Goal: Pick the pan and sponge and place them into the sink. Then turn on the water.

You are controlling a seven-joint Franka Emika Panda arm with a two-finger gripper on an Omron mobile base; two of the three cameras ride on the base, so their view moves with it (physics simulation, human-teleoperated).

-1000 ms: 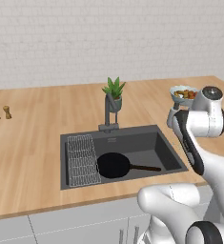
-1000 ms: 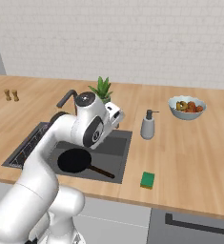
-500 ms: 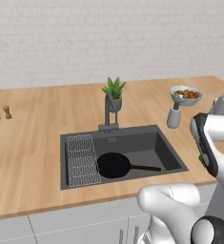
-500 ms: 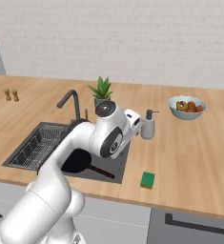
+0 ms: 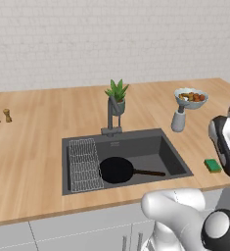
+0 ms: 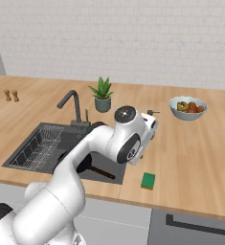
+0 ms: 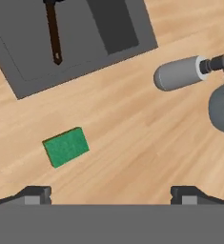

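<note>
With the pan [image 5: 117,170] already lying in the sink [image 5: 177,159], the arm has swung right, its claw [image 7: 111,193] spread wide and empty above the sponge [image 7: 66,146] on the counter [image 7: 132,138].

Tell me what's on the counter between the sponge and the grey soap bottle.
Nothing: in the hand view, only bare wooden counter lies between the sponge and the soap bottle. The left base view agrees.

The black pan [image 5: 116,170] lies flat in the dark grey sink [image 5: 175,157], handle pointing right; the green sponge [image 5: 213,165] rests on the counter beside it.
</note>
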